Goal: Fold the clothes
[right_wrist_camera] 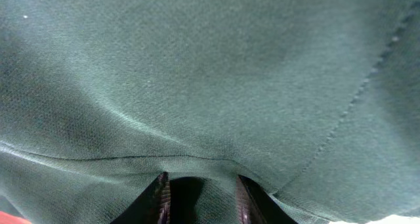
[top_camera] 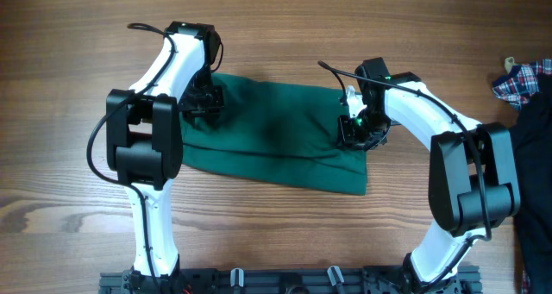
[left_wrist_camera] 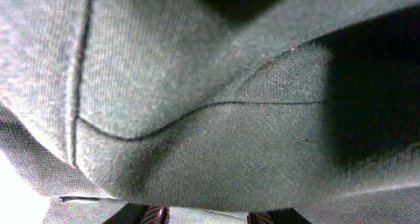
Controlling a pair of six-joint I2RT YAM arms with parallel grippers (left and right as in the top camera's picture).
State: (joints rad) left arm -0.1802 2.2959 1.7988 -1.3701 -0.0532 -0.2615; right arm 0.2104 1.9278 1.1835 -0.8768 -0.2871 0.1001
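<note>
In the right wrist view the 2 fingers [right_wrist_camera: 161, 196] show at the bottom edge with a narrow dark gap between them. A crease of the clothes [right_wrist_camera: 210, 73] dips right at their tips, and I cannot tell whether they pinch it or only press on it. In the left wrist view only the very ends of the fingers [left_wrist_camera: 154, 215] peek in at the bottom, green fabric [left_wrist_camera: 210, 119] with a seam and an overlapping layer fills everything else, and here too the grip cannot be told. From overhead, the left gripper [top_camera: 205, 100] sits on the upper left corner of the clothes [top_camera: 276, 134]. The right gripper [top_camera: 355, 130] sits at the right end, a little below the upper edge. The garment lies in the middle of the surface [top_camera: 276, 35] as a flat band, already doubled over, its long axis running left to right and tilting slightly down toward the right. So each arm stands over 1 end of that axis, and the rest of the cloth lies below the fingers in the frame and between the 2 grippers. The coming move probably turns on this: with both hands on the upper side, that edge can come down over the lower one, or 1 end can cross to the other. A plaid cloth [top_camera: 522, 78] and a black garment [top_camera: 535, 156] lie well apart at the right edge.
</note>
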